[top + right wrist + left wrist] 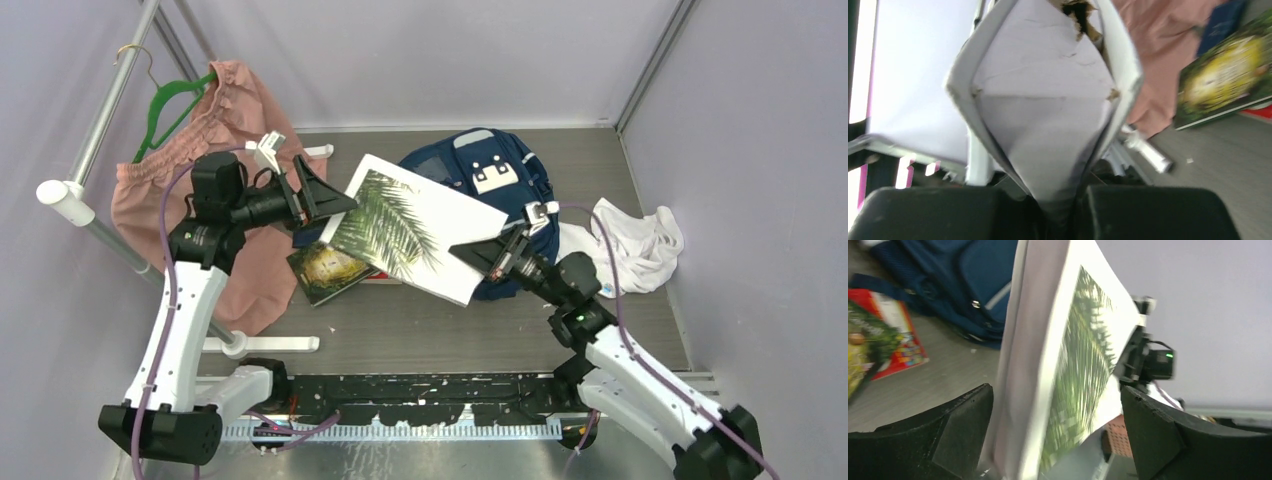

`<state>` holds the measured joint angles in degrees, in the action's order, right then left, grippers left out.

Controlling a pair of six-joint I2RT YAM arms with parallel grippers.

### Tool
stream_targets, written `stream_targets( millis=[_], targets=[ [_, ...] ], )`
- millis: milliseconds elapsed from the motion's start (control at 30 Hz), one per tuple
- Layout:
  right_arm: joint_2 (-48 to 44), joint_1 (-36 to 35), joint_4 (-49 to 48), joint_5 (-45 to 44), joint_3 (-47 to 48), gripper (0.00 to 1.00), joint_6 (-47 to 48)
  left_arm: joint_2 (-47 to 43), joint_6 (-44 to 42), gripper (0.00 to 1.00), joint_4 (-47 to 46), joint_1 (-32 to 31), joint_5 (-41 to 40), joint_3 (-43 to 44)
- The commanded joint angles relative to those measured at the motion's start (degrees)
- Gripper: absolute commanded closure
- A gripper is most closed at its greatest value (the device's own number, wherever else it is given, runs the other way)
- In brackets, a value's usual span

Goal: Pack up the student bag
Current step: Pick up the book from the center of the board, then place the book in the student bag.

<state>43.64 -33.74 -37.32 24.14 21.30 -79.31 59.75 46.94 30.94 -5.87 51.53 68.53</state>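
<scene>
The navy student bag (480, 165) lies at the back middle of the table, partly hidden by a white flat box with a palm-leaf print (415, 225). My right gripper (482, 258) is shut on the box's near right edge and holds it tilted above the table; the right wrist view shows the hollow cardboard end (1048, 110) pinched between my jaws (1063, 210). My left gripper (322, 195) is open, its jaws standing wide on either side of the box's left corner (1048, 365). The bag also shows in the left wrist view (963, 275).
A green-and-yellow book (325, 268) lies on a red book (898, 330) under the box. Pink shorts (220, 130) on a green hanger (170, 105) hang from a white rack (95, 135) at left. A white cloth (640, 245) lies at right.
</scene>
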Motion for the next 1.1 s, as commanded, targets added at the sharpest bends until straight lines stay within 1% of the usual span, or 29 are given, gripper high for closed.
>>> stream_targets(
  millis=[0,67,133,167,267,333,400,467,567,600,633,733,800,900,967,1067],
  targets=[
    [-8.5,7.3,33.7,-2.7,10.3,0.97,14.4,-2.2,-14.2,0.01,16.7,0.3,-15.7,5.9],
    [-10.6,10.6,44.6,-4.2,15.3,0.97,19.9,-2.6,-15.7,0.00,19.1,0.3,-21.1,6.3],
    [-11.1,12.7,55.1,-7.7,20.9,0.97,25.3,-3.1,-16.3,0.00,19.6,0.3,-25.0,5.6],
    [-11.0,13.1,60.0,-10.4,23.7,0.97,27.8,-3.5,-16.6,0.00,19.2,0.3,-25.8,4.9],
    [-10.8,13.4,72.0,-21.5,31.3,0.97,33.9,-5.2,-18.6,0.00,16.6,-1.0,-23.8,2.1],
    [-11.0,13.3,76.9,-29.3,33.9,0.98,36.5,-6.1,-19.3,0.00,15.0,-5.2,-28.0,0.8],
    [-11.0,13.4,79.7,-35.0,36.7,0.98,38.5,-6.2,-20.3,0.00,13.6,-12.2,-35.7,0.0],
    [-10.4,13.4,81.4,-38.9,38.4,0.98,39.5,-4.4,-20.7,0.00,11.7,-20.5,-43.4,-0.4],
    [-9.3,13.4,83.6,-45.4,40.9,0.98,40.5,1.1,-21.4,0.00,8.9,-32.8,-54.4,0.3],
    [-9.0,13.4,84.4,-47.5,41.8,0.98,40.7,3.5,-22.1,0.00,7.9,-36.1,-58.0,0.8],
    [-9.1,13.4,85.0,-49.6,42.7,0.98,41.2,6.2,-22.8,0.00,7.4,-38.7,-59.8,2.0],
    [-9.3,13.4,86.1,-53.9,44.9,0.97,42.0,14.6,-25.1,0.00,6.5,-45.0,-63.9,6.3],
    [-9.3,13.4,86.6,-54.4,45.9,0.97,41.9,19.6,-27.0,0.00,5.6,-47.8,-64.3,9.3],
    [-8.9,13.4,88.7,-54.9,47.2,0.97,41.1,25.8,-30.9,0.00,0.8,-52.8,-66.2,11.6],
    [-9.0,13.4,89.9,-56.3,47.8,0.97,41.3,29.5,-31.5,0.00,-1.5,-54.6,-65.5,13.4],
    [-9.1,13.4,91.5,-58.3,49.3,0.97,41.9,36.0,-33.6,0.00,-1.6,-56.4,-62.9,17.8]
  ],
)
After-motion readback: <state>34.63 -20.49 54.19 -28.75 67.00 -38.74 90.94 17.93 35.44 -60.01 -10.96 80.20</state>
